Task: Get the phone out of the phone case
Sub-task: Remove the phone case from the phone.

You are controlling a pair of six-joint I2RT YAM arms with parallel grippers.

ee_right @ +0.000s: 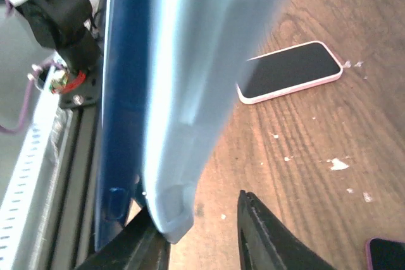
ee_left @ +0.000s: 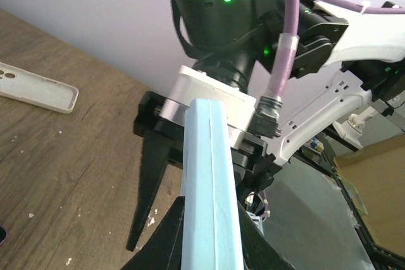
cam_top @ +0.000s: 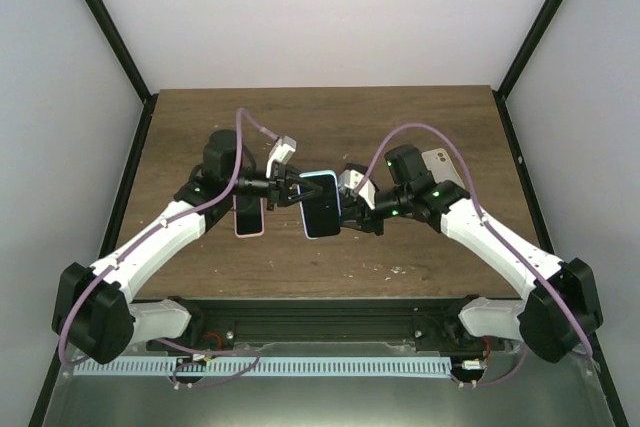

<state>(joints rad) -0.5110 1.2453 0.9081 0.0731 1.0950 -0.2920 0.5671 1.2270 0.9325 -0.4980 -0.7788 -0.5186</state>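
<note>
The phone (ee_right: 123, 93), dark blue along its edge, sits in a light blue phone case (cam_top: 320, 204) held on edge above the middle of the table. My left gripper (cam_top: 288, 188) is shut on the phone case (ee_left: 212, 175) from the left, one black finger (ee_left: 161, 245) on each side. My right gripper (ee_right: 202, 238) is at the case's right end and stands open. One of its fingers (ee_right: 136, 248) lies against the phone side, the other (ee_right: 269, 238) stands clear of the case (ee_right: 190, 80), with bare wood showing in the gap.
A pink-rimmed phone (cam_top: 249, 217) lies screen up on the wooden table (cam_top: 400, 257) under my left arm. A white empty case (cam_top: 438, 159) lies at the back right. A dark purple-edged object (ee_right: 386, 252) shows at the right wrist view's corner.
</note>
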